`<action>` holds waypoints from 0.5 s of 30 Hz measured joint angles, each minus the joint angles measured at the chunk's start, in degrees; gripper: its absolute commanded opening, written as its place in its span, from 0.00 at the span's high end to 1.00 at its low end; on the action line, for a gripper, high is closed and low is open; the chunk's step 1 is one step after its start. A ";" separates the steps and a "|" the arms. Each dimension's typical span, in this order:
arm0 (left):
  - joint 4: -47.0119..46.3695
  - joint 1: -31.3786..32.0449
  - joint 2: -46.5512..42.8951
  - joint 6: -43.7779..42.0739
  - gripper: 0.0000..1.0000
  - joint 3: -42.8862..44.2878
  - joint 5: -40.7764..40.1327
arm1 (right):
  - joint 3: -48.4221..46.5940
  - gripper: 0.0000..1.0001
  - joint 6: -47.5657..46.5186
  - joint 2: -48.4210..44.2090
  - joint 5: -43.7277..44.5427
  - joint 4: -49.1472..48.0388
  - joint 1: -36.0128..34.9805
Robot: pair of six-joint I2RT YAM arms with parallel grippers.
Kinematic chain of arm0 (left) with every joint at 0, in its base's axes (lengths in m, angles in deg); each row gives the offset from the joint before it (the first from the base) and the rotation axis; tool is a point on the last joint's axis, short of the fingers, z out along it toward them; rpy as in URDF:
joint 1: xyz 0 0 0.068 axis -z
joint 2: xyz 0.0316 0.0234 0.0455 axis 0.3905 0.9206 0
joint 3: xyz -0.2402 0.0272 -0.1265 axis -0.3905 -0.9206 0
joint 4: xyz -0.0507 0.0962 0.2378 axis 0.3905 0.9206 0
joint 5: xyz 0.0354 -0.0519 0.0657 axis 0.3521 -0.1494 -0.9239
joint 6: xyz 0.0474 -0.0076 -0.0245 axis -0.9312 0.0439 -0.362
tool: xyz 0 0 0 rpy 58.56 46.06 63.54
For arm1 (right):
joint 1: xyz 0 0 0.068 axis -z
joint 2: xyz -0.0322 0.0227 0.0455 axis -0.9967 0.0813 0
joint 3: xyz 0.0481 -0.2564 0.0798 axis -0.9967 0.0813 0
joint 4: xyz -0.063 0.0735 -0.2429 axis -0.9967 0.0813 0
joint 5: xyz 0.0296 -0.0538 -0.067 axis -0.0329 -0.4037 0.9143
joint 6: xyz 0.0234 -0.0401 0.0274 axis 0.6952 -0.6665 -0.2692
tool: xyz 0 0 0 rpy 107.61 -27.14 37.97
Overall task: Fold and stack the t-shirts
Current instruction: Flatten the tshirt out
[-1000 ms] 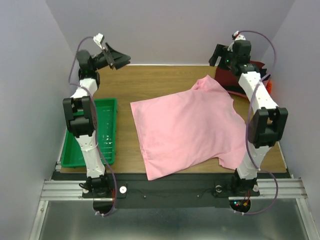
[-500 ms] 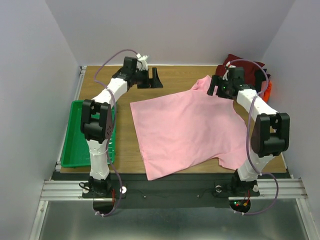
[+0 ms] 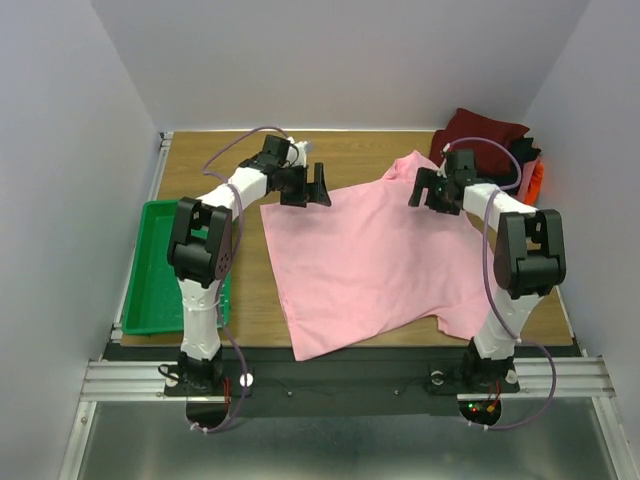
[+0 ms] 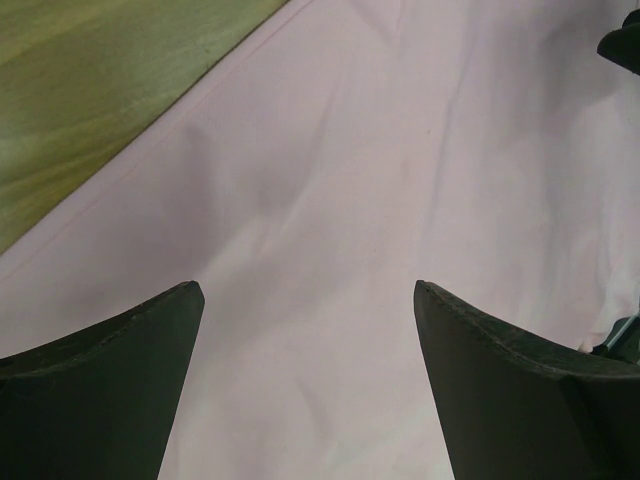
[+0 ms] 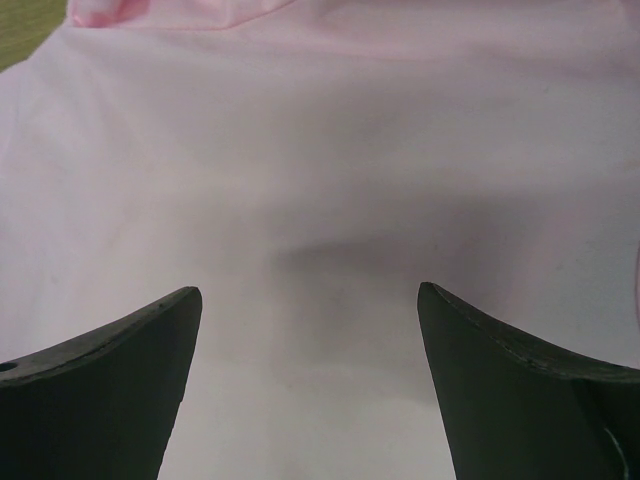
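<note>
Just lowered to the far edge of the flat light pink cloth t-shirt (image 3: 370,260): left claw (image 3: 318,187) and right claw (image 3: 422,190), both wide open, empty. Judged ready for the first fold grasp.

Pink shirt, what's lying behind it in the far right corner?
A heap of clothes: dark red on top, black and orange-red at the edge. The right arm covers its near part.

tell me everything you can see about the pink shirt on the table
The pink shirt is light pink soft cloth with a short sleeve at the near right, lying spread flat and slightly skewed across the wooden table, lightly creased, collar toward the far right. The left claw and the right claw, both open, hang over its far edge; whether they touch it cannot be told.
</note>
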 measured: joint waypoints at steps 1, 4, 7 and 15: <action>0.26 0.13 0.44 0.15 0.01 -0.15 0.15 | 0.00 0.06 0.22 0.92 0.02 -0.17 -0.17; 0.39 0.26 1.90 0.52 0.01 -0.15 0.74 | 0.00 0.06 0.68 3.08 0.04 -0.74 -0.92; 0.96 0.24 3.69 1.09 0.01 -0.28 0.74 | -0.33 0.06 0.79 4.42 0.52 -1.42 -2.27; 0.72 -2.21 5.03 4.96 0.01 -0.46 0.07 | -1.16 0.06 1.99 5.77 0.92 -3.63 -6.71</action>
